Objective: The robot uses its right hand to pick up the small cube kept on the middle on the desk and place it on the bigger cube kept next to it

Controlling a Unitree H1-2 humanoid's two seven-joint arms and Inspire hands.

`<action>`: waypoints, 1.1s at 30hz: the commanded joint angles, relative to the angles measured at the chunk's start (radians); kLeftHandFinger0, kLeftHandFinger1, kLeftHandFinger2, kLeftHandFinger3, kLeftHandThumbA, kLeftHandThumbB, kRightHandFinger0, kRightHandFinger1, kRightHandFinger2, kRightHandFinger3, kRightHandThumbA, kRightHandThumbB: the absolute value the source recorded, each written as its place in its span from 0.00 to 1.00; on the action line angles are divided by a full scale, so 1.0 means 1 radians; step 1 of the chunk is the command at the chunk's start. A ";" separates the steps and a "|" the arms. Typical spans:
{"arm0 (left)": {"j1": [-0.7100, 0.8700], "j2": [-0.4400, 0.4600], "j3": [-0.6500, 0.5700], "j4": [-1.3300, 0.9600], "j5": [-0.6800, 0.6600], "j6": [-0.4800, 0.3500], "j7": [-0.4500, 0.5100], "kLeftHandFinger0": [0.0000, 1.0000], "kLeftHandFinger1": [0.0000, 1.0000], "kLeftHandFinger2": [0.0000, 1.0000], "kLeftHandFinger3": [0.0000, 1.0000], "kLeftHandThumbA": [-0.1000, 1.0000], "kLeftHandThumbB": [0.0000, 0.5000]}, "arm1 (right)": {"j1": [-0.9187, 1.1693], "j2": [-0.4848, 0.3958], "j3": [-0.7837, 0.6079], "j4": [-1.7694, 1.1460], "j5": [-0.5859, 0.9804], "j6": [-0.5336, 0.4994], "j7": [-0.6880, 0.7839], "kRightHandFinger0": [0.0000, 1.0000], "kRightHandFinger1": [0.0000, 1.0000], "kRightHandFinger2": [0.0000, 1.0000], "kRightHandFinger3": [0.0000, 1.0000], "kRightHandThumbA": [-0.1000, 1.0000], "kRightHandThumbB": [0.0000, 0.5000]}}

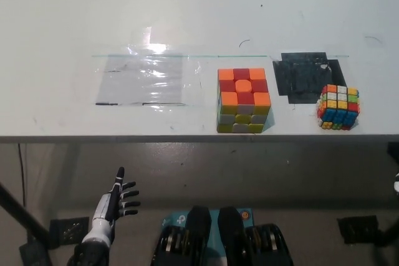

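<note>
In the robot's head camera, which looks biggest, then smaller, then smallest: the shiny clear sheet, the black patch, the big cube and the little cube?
Largest to smallest, as they look in the head view:
1. Clear sheet
2. Black patch and big cube: too close to rank
3. Little cube

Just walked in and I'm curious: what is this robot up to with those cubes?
Nothing is being handled yet. The small cube and the bigger cube sit apart near the front edge of the desk. The white left robot hand rests open below the desk; the right one is barely in view.
</note>
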 commanded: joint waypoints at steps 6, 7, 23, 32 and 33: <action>-0.028 0.015 0.000 -0.017 0.006 -0.023 0.016 0.69 0.66 0.74 0.76 1.00 0.31 | -0.066 -0.051 -0.006 -0.193 -0.046 0.034 0.040 0.38 0.39 0.49 0.77 0.39 0.43; -0.027 0.015 0.005 -0.015 -0.005 -0.032 0.003 0.67 0.63 0.72 0.74 1.00 0.30 | -0.094 -0.069 -0.007 -0.210 -0.053 0.038 0.047 0.34 0.36 0.46 0.75 0.40 0.44; -0.026 0.016 -0.002 -0.011 0.003 -0.035 0.006 0.66 0.64 0.72 0.74 1.00 0.29 | -0.309 -0.182 0.101 -0.068 -0.130 0.026 0.133 0.29 0.34 0.57 0.93 0.56 0.59; -0.033 0.015 -0.003 -0.010 0.003 -0.035 0.007 0.62 0.60 0.67 0.67 1.00 0.35 | -0.358 -0.220 0.234 -0.054 -0.183 0.127 0.261 1.00 1.00 1.00 1.00 0.78 0.84; -0.033 0.015 -0.003 -0.009 0.004 -0.036 0.007 0.62 0.60 0.66 0.67 1.00 0.35 | -0.359 -0.220 0.237 -0.055 -0.184 0.130 0.263 1.00 1.00 1.00 1.00 0.78 0.85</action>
